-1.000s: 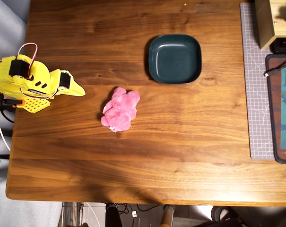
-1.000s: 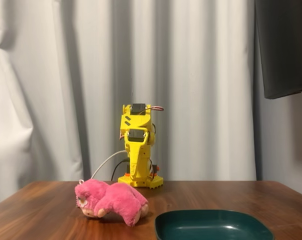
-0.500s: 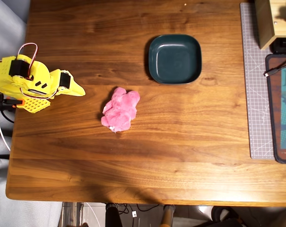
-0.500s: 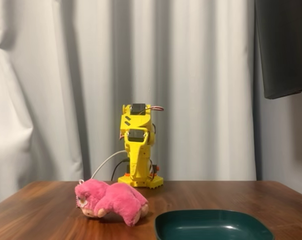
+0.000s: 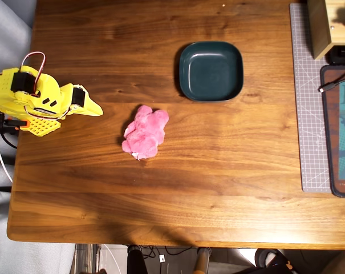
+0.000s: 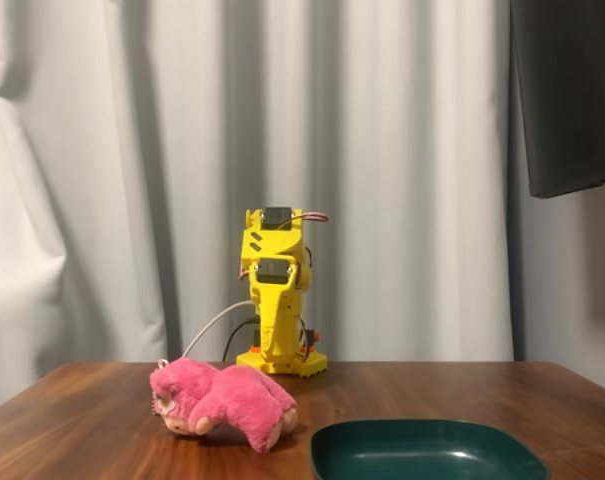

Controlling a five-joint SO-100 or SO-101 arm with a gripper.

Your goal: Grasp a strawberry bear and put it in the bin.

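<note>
Lying well apart from the seemingly closed fingers (image 5: 98, 109), the strawberry bear (image 5: 145, 132) rests untouched.

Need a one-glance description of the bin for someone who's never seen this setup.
In the overhead view, start at the wooden table and go to its upper middle, up and to the right of the pink plush bear. The bin sits there empty: a shallow, dark teal-green square dish with rounded corners and a raised rim, unlike the light wooden box at the top right corner.
</note>
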